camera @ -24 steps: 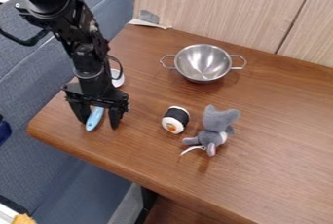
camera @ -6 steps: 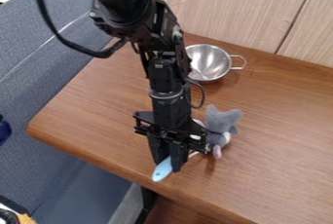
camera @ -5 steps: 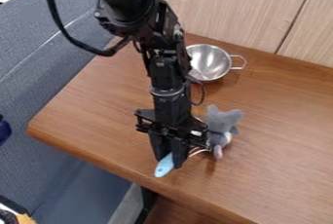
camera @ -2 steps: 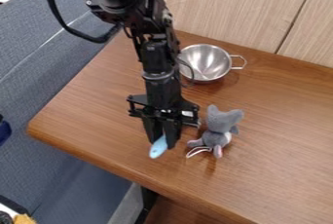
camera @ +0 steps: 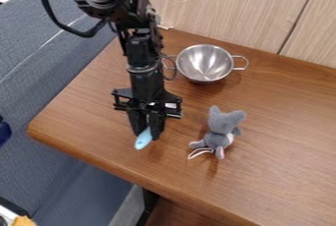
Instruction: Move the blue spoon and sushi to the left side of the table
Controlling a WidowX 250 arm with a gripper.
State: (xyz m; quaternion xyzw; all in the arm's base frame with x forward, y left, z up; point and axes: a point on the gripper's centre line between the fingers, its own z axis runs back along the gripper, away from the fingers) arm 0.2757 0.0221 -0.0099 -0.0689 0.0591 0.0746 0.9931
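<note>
The black gripper (camera: 146, 130) hangs over the left part of the table (camera: 85, 117), its two fingers pointing down. It is shut on the blue spoon (camera: 142, 139), whose light blue end sticks out below the fingertips, slanting down to the left. The rest of the spoon is hidden behind the fingers.
A grey plush mouse (camera: 220, 130) sits right of the gripper. Behind it stands a steel bowl (camera: 205, 64) with two handles. The table's front edge (camera: 98, 160) runs below the gripper, and a wood panel (camera: 223, 9) rises at the back.
From the left, the gripper went right toward the mouse, then came back left and up in the view with the blue spoon. The sushi has left its earlier spot beside the mouse.
</note>
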